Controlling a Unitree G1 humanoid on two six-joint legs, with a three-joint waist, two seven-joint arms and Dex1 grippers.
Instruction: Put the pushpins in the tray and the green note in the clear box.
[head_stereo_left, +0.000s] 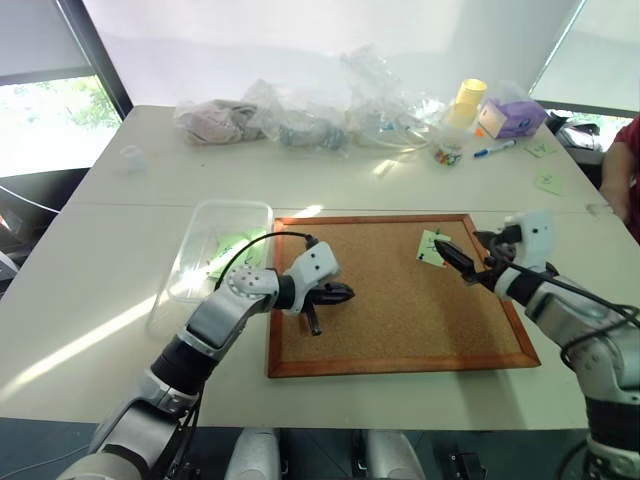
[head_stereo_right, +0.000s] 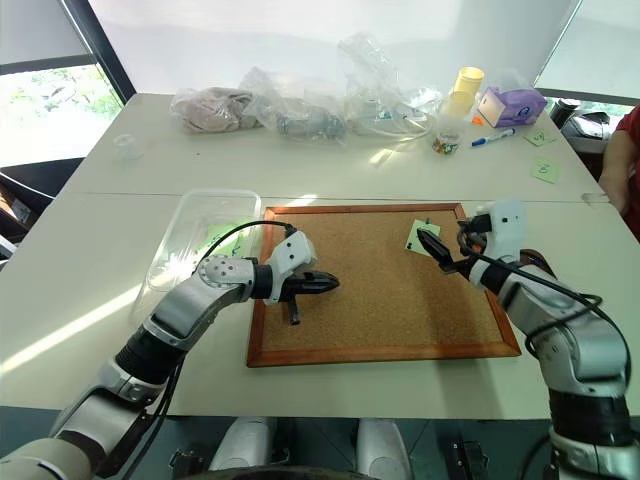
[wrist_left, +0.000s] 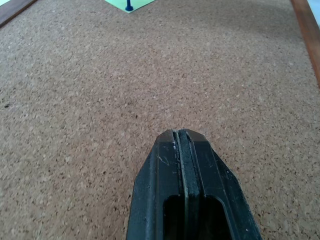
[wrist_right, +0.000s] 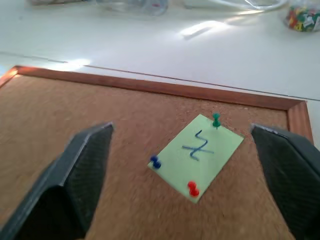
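The green note (wrist_right: 197, 154) lies on the cork board (head_stereo_left: 390, 330), held by 3 pushpins (wrist_right: 192, 188). The right claw (wrist_right: 190, 170) gapes wide just before it. The left claw (head_stereo_left: 340, 294) is pinched closed and empty over the board's middle.

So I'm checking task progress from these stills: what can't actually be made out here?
- Fourth corner of the green note: three pushpins show in the right wrist view; a pin at the remaining corner cannot be told.
- Clear box: green patches inside, blurred by glare in the head views; what they are is unclear.
- Small cup of coloured bits: cut by the right wrist view's edge, contents too small.
- The tray: cannot be identified.
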